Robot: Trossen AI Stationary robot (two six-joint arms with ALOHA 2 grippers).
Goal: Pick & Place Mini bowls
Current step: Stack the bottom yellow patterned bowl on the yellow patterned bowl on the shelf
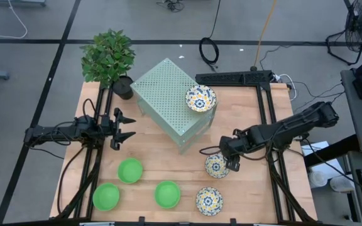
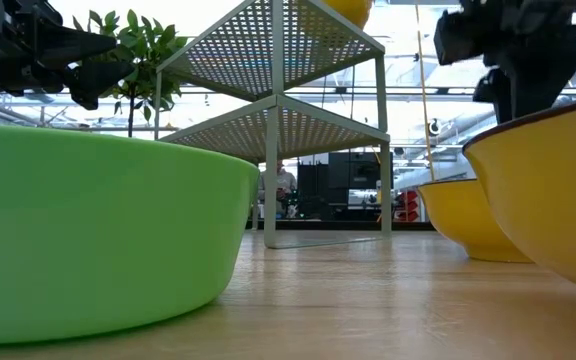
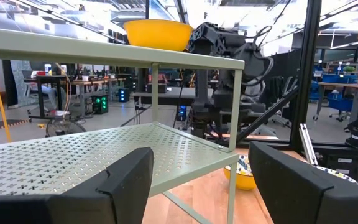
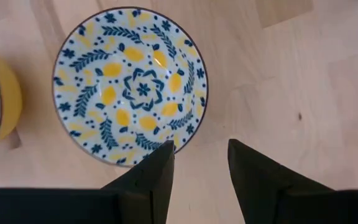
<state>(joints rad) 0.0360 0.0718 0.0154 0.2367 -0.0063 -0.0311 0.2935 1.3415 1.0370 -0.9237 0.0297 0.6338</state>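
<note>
Right of centre in the high view, the right gripper (image 1: 226, 164) is seen poised over a patterned bowl (image 1: 216, 166) on the wooden bench (image 1: 168, 157); in the right wrist view its jaws are parted and nothing is grasped, with the bowl's rim (image 4: 131, 85) just beyond the fingertips (image 4: 157, 163). A second patterned bowl (image 1: 209, 200) lies at the lower right of the bench, and a third (image 1: 200, 98) is set on top of the pale green perforated box (image 1: 168, 94) at upper centre. Three green bowls are found at the lower left: one (image 1: 130, 170) nearer the centre, one (image 1: 106, 196) at far left, one (image 1: 167, 194) beside the lower patterned bowl. At the left edge, the left gripper (image 1: 127, 125) is held with jaws released and empty. A potted plant (image 1: 109, 58) is placed at the upper left corner.
</note>
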